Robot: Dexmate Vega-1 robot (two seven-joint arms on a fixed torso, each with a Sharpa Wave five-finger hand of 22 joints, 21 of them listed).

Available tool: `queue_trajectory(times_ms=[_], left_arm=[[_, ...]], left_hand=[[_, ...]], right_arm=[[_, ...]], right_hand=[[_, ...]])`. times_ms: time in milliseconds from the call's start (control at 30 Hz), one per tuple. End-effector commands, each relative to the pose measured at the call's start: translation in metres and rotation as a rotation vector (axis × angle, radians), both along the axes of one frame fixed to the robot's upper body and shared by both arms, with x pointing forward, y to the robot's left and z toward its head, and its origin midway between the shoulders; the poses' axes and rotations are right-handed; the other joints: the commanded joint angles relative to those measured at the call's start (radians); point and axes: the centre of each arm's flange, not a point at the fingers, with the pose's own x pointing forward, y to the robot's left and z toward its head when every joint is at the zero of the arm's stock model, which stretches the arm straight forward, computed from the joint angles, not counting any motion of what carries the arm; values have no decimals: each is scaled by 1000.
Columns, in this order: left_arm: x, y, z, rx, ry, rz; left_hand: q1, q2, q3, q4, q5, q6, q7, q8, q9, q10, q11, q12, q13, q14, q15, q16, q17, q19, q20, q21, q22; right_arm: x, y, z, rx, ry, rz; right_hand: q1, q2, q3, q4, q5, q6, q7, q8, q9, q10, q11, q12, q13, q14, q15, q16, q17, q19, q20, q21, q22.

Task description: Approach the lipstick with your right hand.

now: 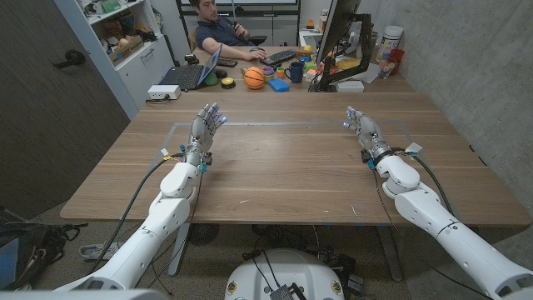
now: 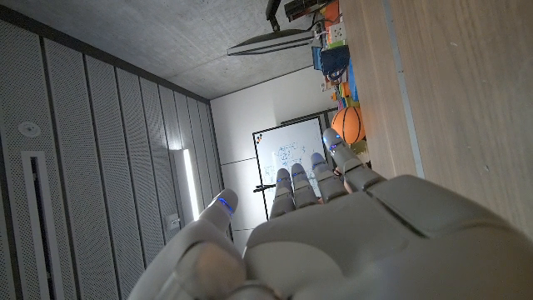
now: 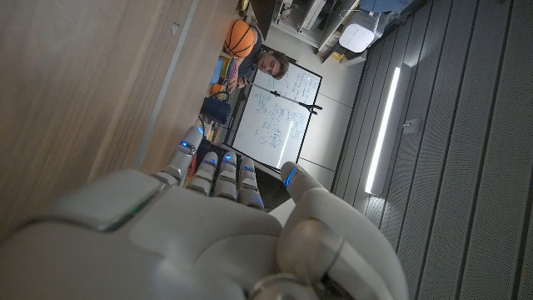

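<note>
The right robot hand [image 1: 360, 125] is seen right of centre in the head view, held over the desk [image 1: 283, 167] with its fingers extended and close together, nothing held; in its own wrist view [image 3: 208, 225] the fingers are likewise seen straight and empty. The left robot hand [image 1: 206, 123] is placed left of centre, fingers also extended and loosely apart, nothing gripped, as is confirmed in the left wrist view [image 2: 333, 217].

No lipstick can be made out on the wooden desk between or beside the hands, so its place cannot be told; it may lie among the small clutter at the far edge, near the basketball [image 1: 254, 77], the laptop [image 1: 190, 73] and the monitor [image 1: 337, 37], where a person [image 1: 218, 33] is seated.

A lipstick is judged to be light, rigid and smooth-cased, prone to rolling if lying on its side. It would best be taken across the middle of its tube between thumb and fingertips, with modest pressure.
</note>
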Motion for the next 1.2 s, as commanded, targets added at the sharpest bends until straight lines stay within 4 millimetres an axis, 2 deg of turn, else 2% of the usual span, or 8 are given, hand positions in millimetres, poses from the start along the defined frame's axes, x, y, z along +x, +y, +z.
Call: queue_trajectory(times_ms=[33,267,500,633,833,1200], left_arm=[[-2,-1,-1,3,-4,-1],[-3,-1,-1,4,-3,1],[-3,-1,-1,4,-4,1],[-3,-2,0,5,-5,1],[-1,-3,1,8,-4,0],[1,-5,3,11,-3,0]], left_hand=[[-3,11,0,0,4,8,3,5,2,7,2,5,4,9,-23,5,2,8,-10,-2,3],[-3,11,-1,0,5,8,2,5,2,7,0,5,4,9,-25,5,2,9,-10,-5,3],[-3,11,-3,0,6,8,2,5,2,7,-1,5,4,8,-24,5,2,10,-10,-8,3],[-3,11,-4,0,6,8,0,5,2,7,-1,5,4,9,-24,5,2,10,-10,-9,3],[-3,11,-5,1,7,9,1,6,2,5,-1,5,4,9,-23,5,2,11,-10,-11,3],[-3,11,-7,1,8,8,1,5,2,6,-1,5,4,8,-23,4,2,12,-10,-15,4]], right_arm=[[-9,-11,33,-92,-103,-55],[-17,-18,52,-146,-179,-108],[-26,-24,63,-193,-252,-185],[-32,-28,68,-226,-297,-252],[-43,-35,75,-265,-366,-365],[-60,-48,82,-362,-439,-583]], right_hand=[[-2,-15,-6,5,0,-2,-11,2,2,-9,-6,-4,4,-9,0,-4,4,-10,-2,-5,4],[-7,-22,-12,7,-1,-4,-13,3,2,-10,-9,-4,4,-9,0,-5,4,-12,-2,-8,4],[-18,-41,-28,8,-3,0,-18,6,3,-4,-17,-1,4,2,-3,-4,3,-9,-5,-13,4],[-23,-60,-42,5,-2,8,-25,9,3,25,-2,9,4,14,-3,-5,1,-4,-6,-18,4],[-28,-94,-68,-6,3,56,-27,23,3,63,-4,17,3,50,-7,-3,-4,23,-8,-25,2],[-14,-100,-78,-22,19,133,-28,38,3,127,-9,28,2,96,-23,-4,-7,57,-19,-37,1]])
